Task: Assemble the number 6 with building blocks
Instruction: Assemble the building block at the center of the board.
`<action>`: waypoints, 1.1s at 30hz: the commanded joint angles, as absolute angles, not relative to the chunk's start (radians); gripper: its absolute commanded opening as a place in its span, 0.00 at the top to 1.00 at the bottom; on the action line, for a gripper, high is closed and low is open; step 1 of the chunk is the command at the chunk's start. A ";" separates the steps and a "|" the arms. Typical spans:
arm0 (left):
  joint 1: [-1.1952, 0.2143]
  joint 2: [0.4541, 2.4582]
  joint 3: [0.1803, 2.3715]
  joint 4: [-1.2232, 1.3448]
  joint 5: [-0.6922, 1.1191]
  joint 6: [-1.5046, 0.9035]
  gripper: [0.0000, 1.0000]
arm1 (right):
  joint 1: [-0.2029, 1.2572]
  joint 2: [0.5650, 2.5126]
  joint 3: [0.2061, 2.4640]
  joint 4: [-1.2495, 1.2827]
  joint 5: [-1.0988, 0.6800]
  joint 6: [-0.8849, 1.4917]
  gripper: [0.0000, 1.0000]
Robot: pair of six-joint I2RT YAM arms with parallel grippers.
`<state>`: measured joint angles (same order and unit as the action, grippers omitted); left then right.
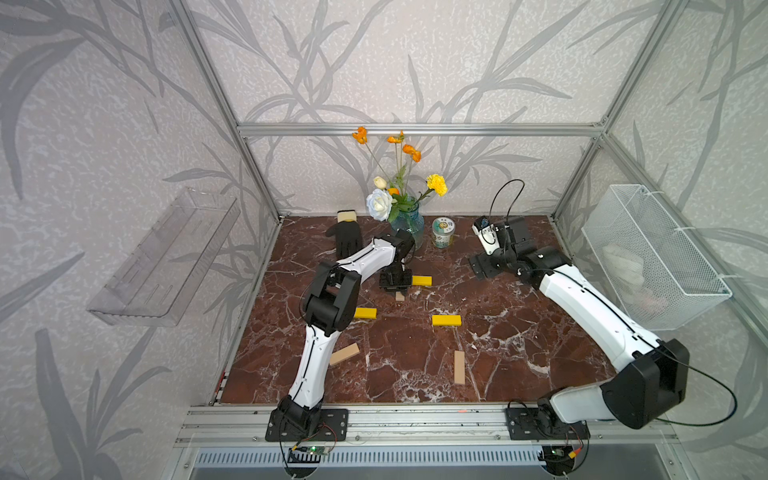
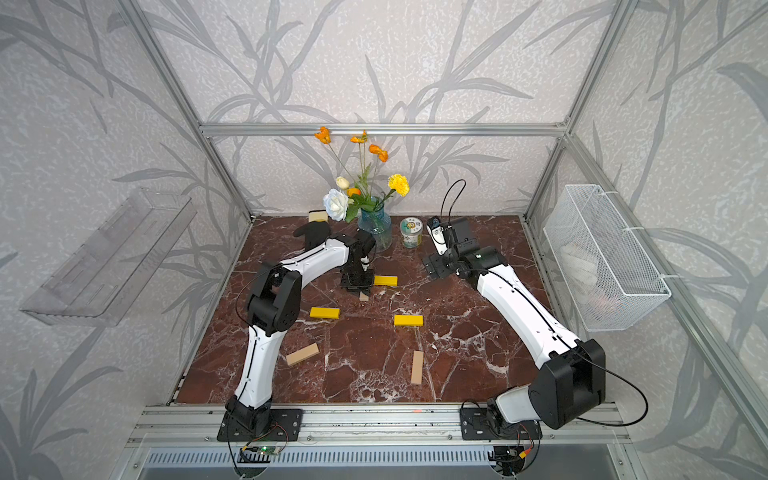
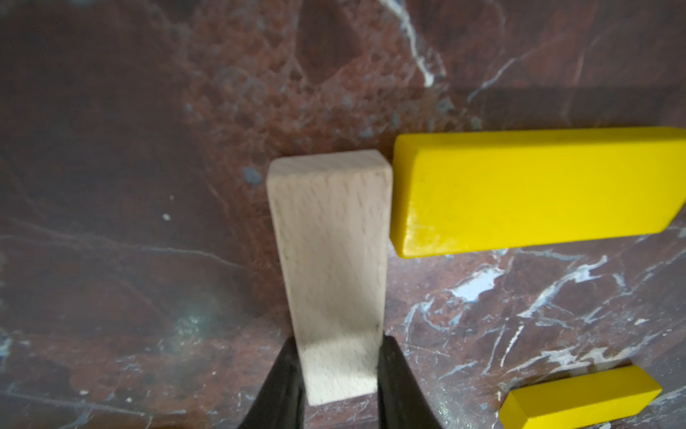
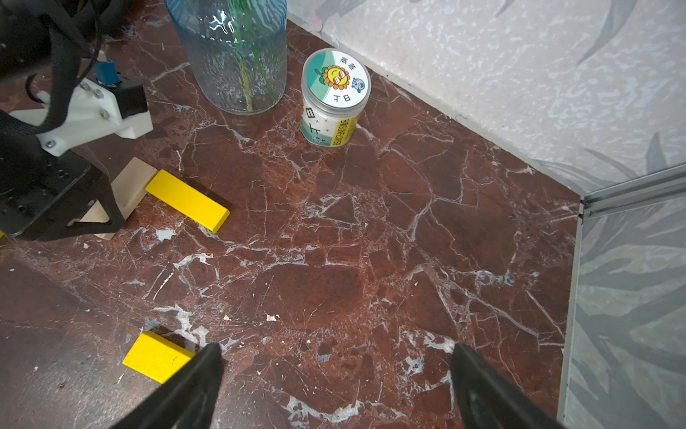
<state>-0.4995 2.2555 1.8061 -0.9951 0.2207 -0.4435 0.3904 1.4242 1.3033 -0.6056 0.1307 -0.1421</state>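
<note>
My left gripper point(image 3: 339, 371) is shut on one end of a tan building block point(image 3: 330, 260), low over the marble table point(image 1: 519, 357). That block's far end stands against the end of a yellow block point(image 3: 519, 193), at a right angle. In both top views the left gripper point(image 1: 397, 286) covers most of the tan block point(image 2: 364, 296). Two more yellow blocks point(image 1: 365, 313) point(image 1: 446, 320) and two tan ones point(image 1: 344, 354) point(image 1: 459, 367) lie apart nearer the front. No number 6 shape shows. My right gripper point(image 4: 334, 371) hangs open and empty at the back right point(image 1: 482, 266).
A glass vase of flowers point(image 1: 409, 228) and a small lidded jar point(image 1: 443, 232) stand at the back. A black glove point(image 1: 347, 239) lies back left. A wire basket point(image 1: 652, 257) hangs on the right wall and a clear shelf point(image 1: 166, 257) on the left wall.
</note>
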 commanded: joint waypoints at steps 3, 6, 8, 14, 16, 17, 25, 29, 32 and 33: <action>-0.517 2.324 1.806 -1.019 0.224 -0.429 0.72 | 0.385 1.397 1.288 -0.597 0.140 -0.133 0.04; -0.519 2.325 1.804 -1.020 0.224 -0.428 0.72 | 0.383 1.397 1.287 -0.595 0.138 -0.135 0.04; -0.519 2.325 1.800 -1.022 0.218 -0.430 0.71 | 0.383 1.399 1.288 -0.592 0.137 -0.137 0.04; -0.518 2.315 1.774 -1.017 0.219 -0.429 0.42 | 0.382 1.403 1.281 -0.587 0.134 -0.135 0.02; -0.521 2.305 1.755 -1.010 0.211 -0.429 0.38 | 0.382 1.402 1.275 -0.582 0.132 -0.134 0.01; -0.520 2.296 1.747 -1.005 0.202 -0.429 0.36 | 0.382 1.402 1.272 -0.579 0.134 -0.132 0.01; -0.526 2.185 1.726 -0.986 0.191 -0.440 0.21 | 0.382 1.378 1.196 -0.534 0.033 -0.266 0.01; -0.552 2.084 1.792 -0.973 0.209 -0.415 0.17 | 0.382 1.345 1.047 -0.523 -0.216 -0.644 0.01; -0.558 2.010 1.827 -0.949 0.230 -0.400 0.17 | 0.384 1.355 0.952 -0.559 -0.351 -0.910 0.01; -0.556 1.977 1.820 -0.928 0.233 -0.396 0.17 | 0.383 1.389 0.960 -0.592 -0.354 -0.942 0.01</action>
